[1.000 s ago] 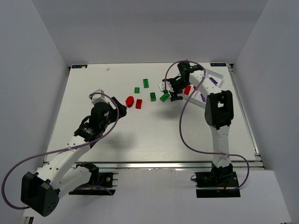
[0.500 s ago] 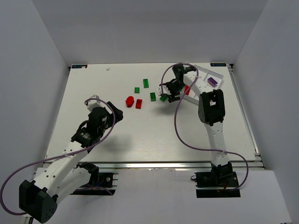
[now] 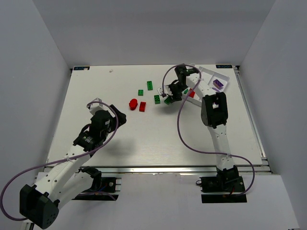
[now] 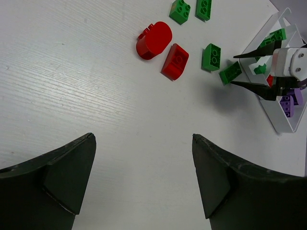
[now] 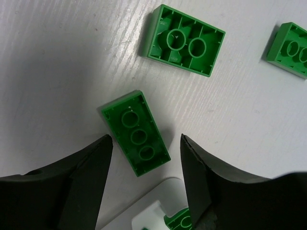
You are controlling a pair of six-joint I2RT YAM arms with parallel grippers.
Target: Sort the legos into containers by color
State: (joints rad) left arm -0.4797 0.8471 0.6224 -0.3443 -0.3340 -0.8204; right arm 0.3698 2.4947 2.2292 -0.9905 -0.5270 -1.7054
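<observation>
The table (image 3: 144, 139) is white, with a fine streaky grain up close. The green legos (image 3: 149, 86) are a bright, glossy green and the two red legos (image 3: 142, 106) a strong red. The tray (image 3: 207, 74) is white, the purple lego (image 3: 218, 83) in it deep violet. Both arms (image 3: 221, 143) are white with black joints, their fingers (image 4: 67, 177) matte black, their cables (image 3: 178, 125) pale purple

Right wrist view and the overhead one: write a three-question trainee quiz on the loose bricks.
1. True or false: the green brick between the right fingers lies studs up.
2. The two loose bricks that are not green are: A purple, B red, C white.
3. How many green bricks lie outside the tray?
Key: 1 false; 2 B; 3 four.
</observation>
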